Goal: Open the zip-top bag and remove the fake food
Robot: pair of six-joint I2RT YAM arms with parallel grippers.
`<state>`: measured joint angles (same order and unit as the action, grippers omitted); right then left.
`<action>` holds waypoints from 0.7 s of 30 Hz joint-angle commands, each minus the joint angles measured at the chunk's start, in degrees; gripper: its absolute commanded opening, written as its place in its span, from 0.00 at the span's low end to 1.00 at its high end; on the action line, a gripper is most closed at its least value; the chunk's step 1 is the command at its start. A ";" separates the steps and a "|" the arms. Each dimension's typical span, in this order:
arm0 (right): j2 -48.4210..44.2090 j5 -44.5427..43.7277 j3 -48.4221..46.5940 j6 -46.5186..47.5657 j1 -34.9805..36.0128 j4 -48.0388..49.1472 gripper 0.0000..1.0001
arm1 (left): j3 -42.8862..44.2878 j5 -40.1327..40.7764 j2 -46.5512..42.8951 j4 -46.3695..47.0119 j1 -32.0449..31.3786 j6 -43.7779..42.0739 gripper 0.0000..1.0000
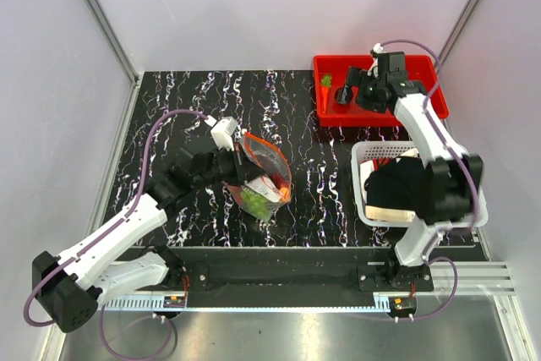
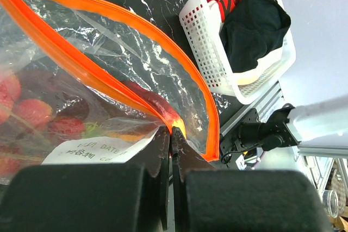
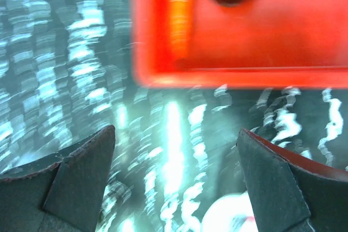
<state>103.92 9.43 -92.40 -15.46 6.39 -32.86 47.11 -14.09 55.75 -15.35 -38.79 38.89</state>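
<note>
Bright, even light is falling from above in the top view, leaving only soft shadows beneath the left arm (image 1: 127, 226), and the glossy desk (image 1: 169, 107) is throwing back pale streaks. In the left wrist view the clear film of the zip-top bag (image 2: 109, 52) is catching white glare, the left hand (image 2: 172, 150) is sitting dark and out of focus along the bottom edge, and the wall (image 2: 326, 25) at upper right is washing out. The right wrist view is smearing badly: the desk's veins are glowing cyan-white, the red tray (image 3: 244, 77) is bleeding at its rim, and an orange streak (image 3: 179, 14) inside it, possibly the carrot, is showing no detail
</note>
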 commanded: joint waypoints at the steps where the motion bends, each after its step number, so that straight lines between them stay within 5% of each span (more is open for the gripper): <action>1: -12.23 8.50 4.86 0.69 8.44 1.31 1.00 | 1.58 -0.68 -0.37 3.93 -0.15 0.74 0.00; 6: -19.45 8.75 5.65 0.96 20.31 -1.15 0.93 | 1.40 -1.12 -1.69 4.54 -0.06 1.80 0.00; 10: -20.60 9.90 6.00 -0.62 27.87 -0.28 0.67 | 2.81 0.11 -2.92 2.79 -0.15 1.27 0.00; 17: -15.16 12.37 5.91 -2.73 34.12 1.57 0.44 | 4.74 0.20 -2.58 1.73 -0.06 1.01 0.00; 21: -12.34 15.70 8.89 -5.71 34.65 4.55 0.38 | 5.71 0.11 -1.52 1.64 -0.06 0.75 0.00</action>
<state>89.01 21.32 -86.13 -18.06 40.38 -31.81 49.08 -13.89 54.06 -17.15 -38.79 40.29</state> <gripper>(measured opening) 0.400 0.012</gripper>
